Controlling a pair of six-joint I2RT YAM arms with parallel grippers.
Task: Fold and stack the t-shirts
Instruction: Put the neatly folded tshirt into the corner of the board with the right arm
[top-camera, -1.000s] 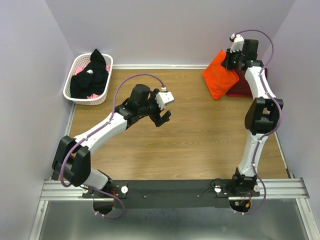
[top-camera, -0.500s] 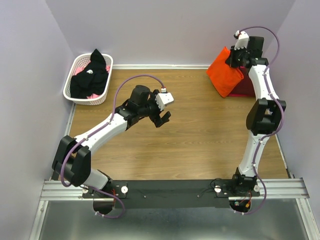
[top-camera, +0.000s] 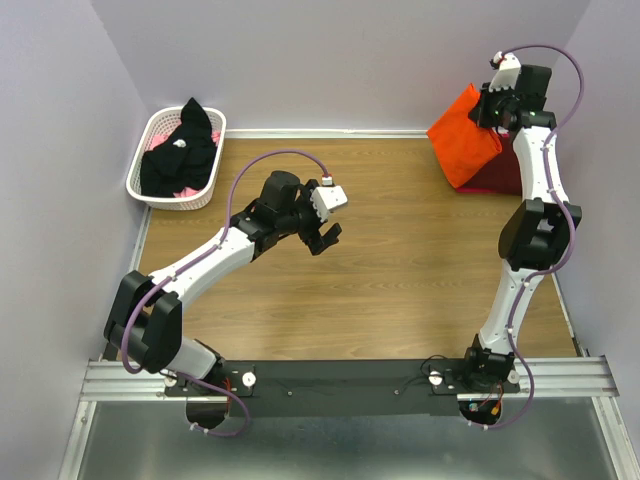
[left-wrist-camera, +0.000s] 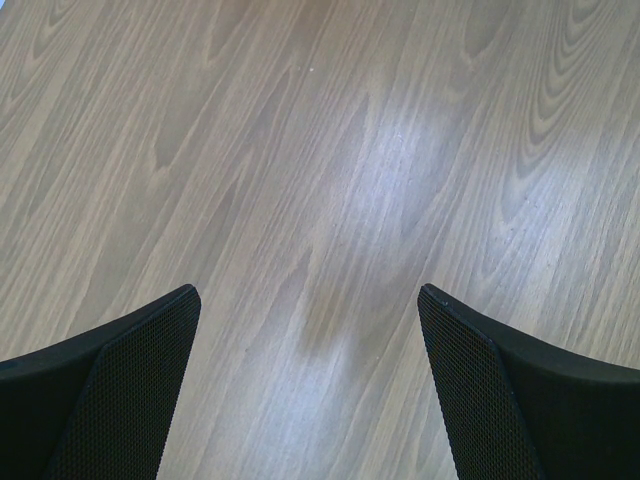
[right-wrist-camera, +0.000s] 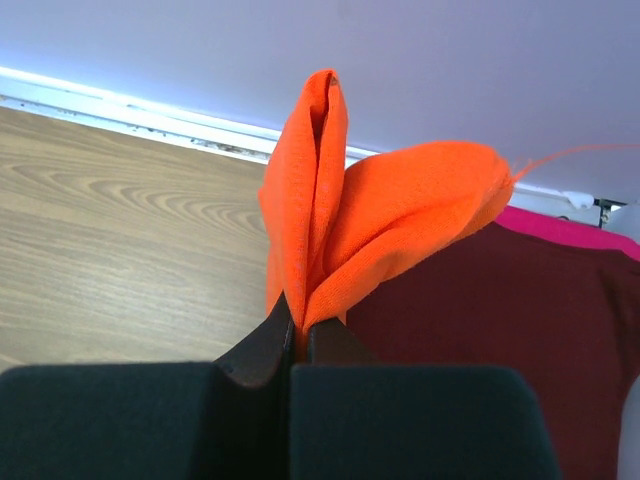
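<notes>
At the far right corner my right gripper (top-camera: 494, 117) is shut on the folded bright orange t-shirt (top-camera: 464, 138), which hangs lifted above the table. In the right wrist view the orange t-shirt (right-wrist-camera: 340, 220) bunches up out of the closed jaws (right-wrist-camera: 300, 335). Under and behind it lies the dark maroon t-shirt (top-camera: 502, 178) (right-wrist-camera: 500, 330), flat on the table. The black t-shirt (top-camera: 183, 150) is heaped in the white basket (top-camera: 145, 135) at the far left. My left gripper (top-camera: 322, 238) (left-wrist-camera: 310, 300) hovers open over bare wood at the table's middle.
The wooden table (top-camera: 380, 270) is walled by lilac panels on the back and both sides. Some pink cloth (top-camera: 157, 141) shows in the basket under the black shirt. A pink edge (right-wrist-camera: 560, 225) peeks from behind the maroon shirt.
My right gripper has carried the orange t-shirt to the right and towards the back wall, over the maroon one. The left arm has barely moved.
</notes>
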